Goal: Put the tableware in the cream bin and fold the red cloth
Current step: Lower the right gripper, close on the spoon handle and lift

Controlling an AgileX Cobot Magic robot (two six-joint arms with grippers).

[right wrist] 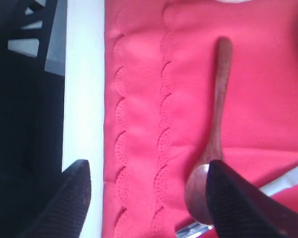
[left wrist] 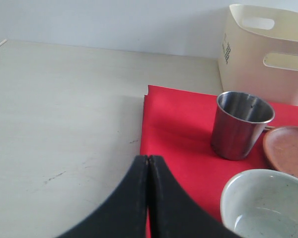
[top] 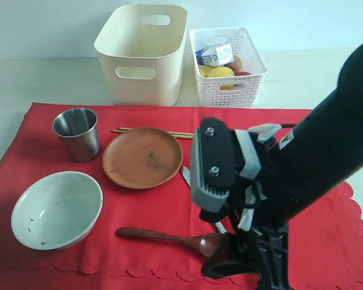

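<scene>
Right gripper [right wrist: 146,171], spread wide, is at the bowl of the dark wooden spoon [right wrist: 218,99] on scalloped red cloth [right wrist: 268,74]; left gripper [left wrist: 148,161] closed.

Cup [top: 77,133], plate [top: 143,157], bowl [top: 56,209], spoon [top: 163,235] on cloth [top: 327,241]; bin [top: 163,78] L, basket [top: 230,90] R behind.

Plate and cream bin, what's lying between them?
The chopsticks, lying on the cloth just beyond the plate, with the bin farther back; the exterior view shows it.
</scene>
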